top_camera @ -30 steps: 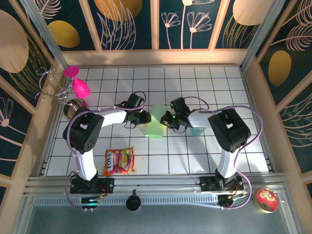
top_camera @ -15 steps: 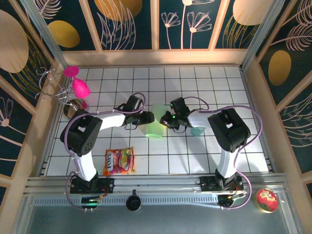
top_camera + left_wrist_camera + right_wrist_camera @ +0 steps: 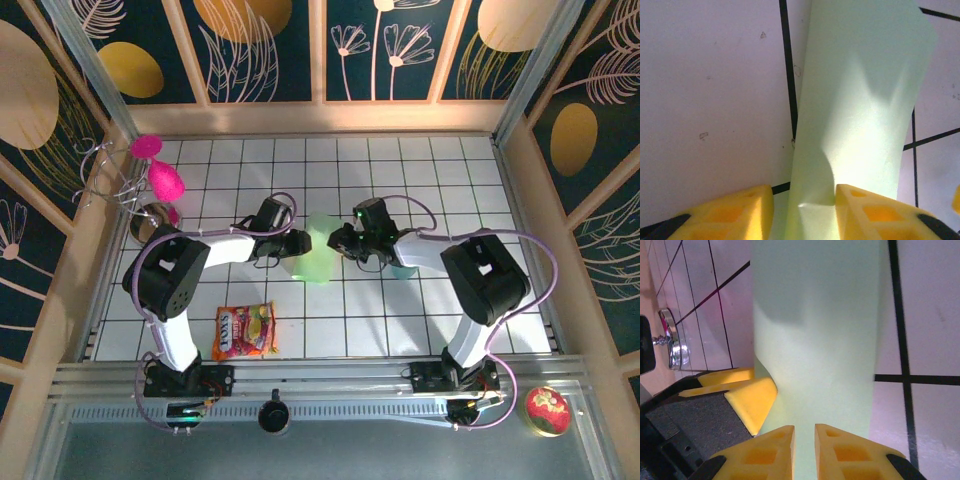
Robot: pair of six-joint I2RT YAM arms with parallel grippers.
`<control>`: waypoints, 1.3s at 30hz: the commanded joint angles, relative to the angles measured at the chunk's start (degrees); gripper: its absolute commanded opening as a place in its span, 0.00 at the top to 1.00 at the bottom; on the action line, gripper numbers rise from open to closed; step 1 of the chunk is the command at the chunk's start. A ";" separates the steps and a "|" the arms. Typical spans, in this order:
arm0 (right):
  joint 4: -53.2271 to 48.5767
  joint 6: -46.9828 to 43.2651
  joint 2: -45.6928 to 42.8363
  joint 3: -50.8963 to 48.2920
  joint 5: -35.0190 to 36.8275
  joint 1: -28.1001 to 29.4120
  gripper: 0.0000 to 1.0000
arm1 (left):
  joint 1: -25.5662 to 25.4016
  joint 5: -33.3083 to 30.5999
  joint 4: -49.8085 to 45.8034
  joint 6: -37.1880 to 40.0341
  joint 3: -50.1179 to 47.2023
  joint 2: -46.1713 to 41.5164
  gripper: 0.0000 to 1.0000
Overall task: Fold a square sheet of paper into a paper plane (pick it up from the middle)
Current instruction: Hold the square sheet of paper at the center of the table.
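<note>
Top external view: right claw (image 3: 341, 243), nearly closed but empty just above the square sheet of paper (image 3: 320, 258), faces left claw (image 3: 300, 243), which sits half-open astride the opposite edge, hold uncertain. Sheet bowed between them at mid-table (image 3: 400, 170), long axis near-to-far; both arms equally near.

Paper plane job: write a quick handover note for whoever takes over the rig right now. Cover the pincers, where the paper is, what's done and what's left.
Left pincer: fingers apart, with the sheet of paper running between them; it doesn't look clamped.
Right pincer: nearly shut, just above the sheet and not pinching it.
Paper: between the two pincers, doubled or curled into a long band. I cannot tell whether it is lifted or resting.
Done: a lengthwise bend started.
Left: no pointed nose or wings yet, so most of the folding remains.
</note>
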 commanded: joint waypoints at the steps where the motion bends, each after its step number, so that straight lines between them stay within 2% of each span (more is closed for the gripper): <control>1: -0.37 0.95 -2.20 -1.56 3.47 -0.66 0.82 | -1.29 0.66 -6.74 1.74 -2.30 5.62 0.64; 19: -1.16 2.42 -3.41 -3.09 6.86 -1.31 0.83 | -1.30 1.44 -2.24 3.61 -3.36 5.40 0.74; 28: 2.18 1.50 -0.72 -1.37 1.75 -1.05 0.84 | -1.28 1.79 -1.93 4.08 -3.53 5.86 0.72; 39: 3.43 1.55 3.44 1.28 -1.30 -0.54 0.86 | -1.22 -0.13 -1.36 2.94 -4.83 7.02 0.71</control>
